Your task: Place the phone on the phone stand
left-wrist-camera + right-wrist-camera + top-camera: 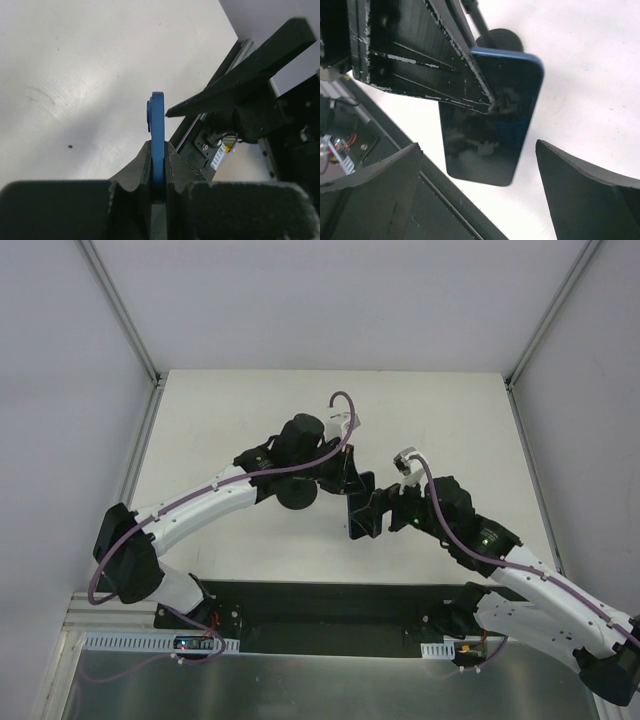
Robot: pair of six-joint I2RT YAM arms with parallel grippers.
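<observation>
The phone (158, 125), a thin slab with a blue edge and a black glossy face (492, 125), hangs above the white table, pinched edge-on in my left gripper (158, 150), which is shut on it. My right gripper (479, 146) stands open. Its fingers (580, 190) flank the phone's lower end without touching it. In the top view the two grippers meet at mid-table around the phone (357, 517). The phone stand's round black base (297, 496) sits just left of them under the left wrist. Its disc and thin stem (500, 39) show behind the phone. Its holder is hidden.
The black mounting plate (330, 602) with the arm bases runs along the table's near edge, close below the phone. Grey enclosure walls (60, 390) close in the white table (230, 410) on the left, right and back.
</observation>
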